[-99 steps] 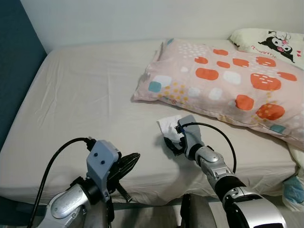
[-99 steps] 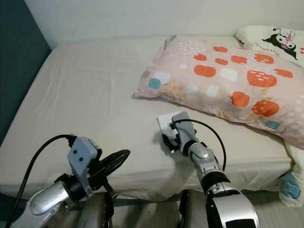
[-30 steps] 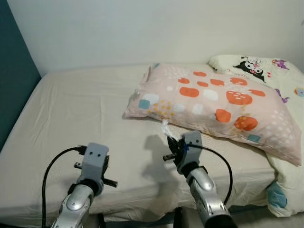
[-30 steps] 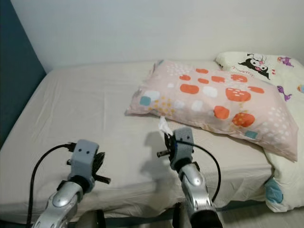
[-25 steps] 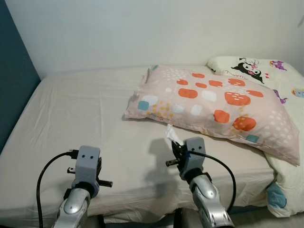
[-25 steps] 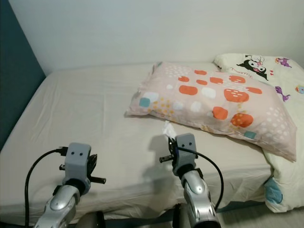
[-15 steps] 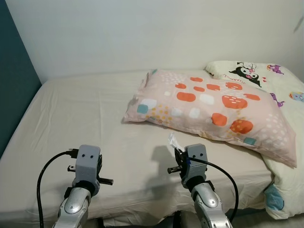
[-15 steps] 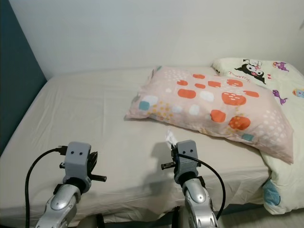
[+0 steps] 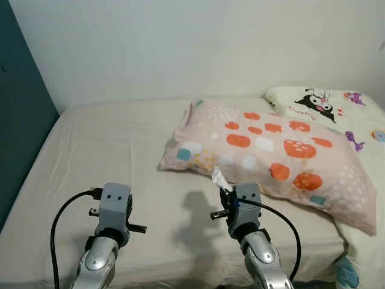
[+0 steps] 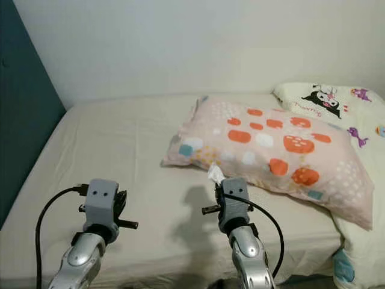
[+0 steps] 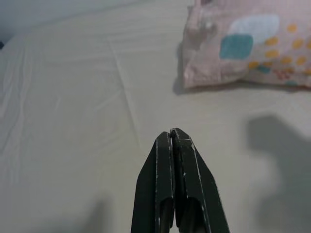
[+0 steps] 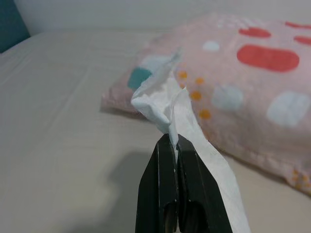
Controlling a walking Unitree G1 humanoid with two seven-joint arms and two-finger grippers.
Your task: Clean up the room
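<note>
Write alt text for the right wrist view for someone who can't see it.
The right gripper, its two black fingers shut, pinches a crumpled white paper tissue held above a beige bed sheet. Behind it lies a pink pillow with orange, white and teal patches.

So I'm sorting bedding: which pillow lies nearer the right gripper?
The pink pillow with orange patches, just beyond the right gripper; the cartoon-print one lies farther back.

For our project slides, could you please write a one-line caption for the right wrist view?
Right gripper shut on a crumpled white tissue, held above the bed before a pink patterned pillow.
</note>
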